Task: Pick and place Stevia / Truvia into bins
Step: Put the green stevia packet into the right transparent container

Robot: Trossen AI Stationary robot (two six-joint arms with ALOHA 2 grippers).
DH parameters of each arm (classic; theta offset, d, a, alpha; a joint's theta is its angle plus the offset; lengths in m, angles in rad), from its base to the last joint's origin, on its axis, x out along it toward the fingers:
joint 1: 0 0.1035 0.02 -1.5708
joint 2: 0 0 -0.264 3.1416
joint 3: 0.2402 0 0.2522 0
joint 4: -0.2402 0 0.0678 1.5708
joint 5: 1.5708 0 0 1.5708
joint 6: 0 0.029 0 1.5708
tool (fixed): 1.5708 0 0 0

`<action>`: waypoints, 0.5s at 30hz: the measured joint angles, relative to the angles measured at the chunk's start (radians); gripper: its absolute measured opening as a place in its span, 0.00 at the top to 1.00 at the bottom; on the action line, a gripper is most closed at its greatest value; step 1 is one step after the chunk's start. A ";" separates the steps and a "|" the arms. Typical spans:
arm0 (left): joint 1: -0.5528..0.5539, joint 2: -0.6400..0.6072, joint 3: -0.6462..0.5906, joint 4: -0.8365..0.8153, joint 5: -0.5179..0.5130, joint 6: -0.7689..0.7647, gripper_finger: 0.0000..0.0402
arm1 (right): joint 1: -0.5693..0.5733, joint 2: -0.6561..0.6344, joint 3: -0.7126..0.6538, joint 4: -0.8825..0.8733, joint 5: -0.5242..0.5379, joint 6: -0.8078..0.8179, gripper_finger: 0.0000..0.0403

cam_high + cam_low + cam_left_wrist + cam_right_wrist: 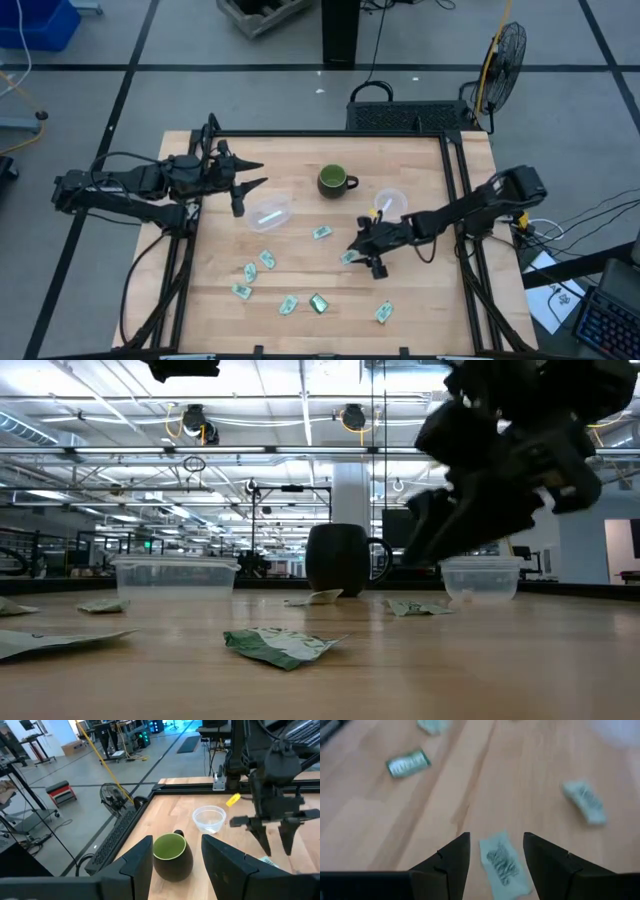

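Observation:
Several pale green and white Stevia packets lie flat on the wooden table, with a darker green packet (319, 303) near the near edge. My right gripper (362, 250) is open and hovers above one packet (502, 862), with a finger on either side and not touching it. Other packets (408, 764) (585, 800) lie farther off. Two clear bins stand upright, one (268, 215) left of centre and one (390, 203) right of centre. My left gripper (258, 174) is open, held above the table's far left part, pointing at the green mug (172, 851).
The dark green mug (335, 181) stands between the two bins near the far edge. A black rail frame (455, 200) runs along the table's sides. Bare wood lies around the scattered packets (280, 645). A fan (505, 55) stands on the floor beyond the far right corner.

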 joint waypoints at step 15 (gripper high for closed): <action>0.000 0.000 0.000 0.000 0.000 0.003 0.56 | -0.027 0.100 -0.001 0.005 0.028 0.020 0.56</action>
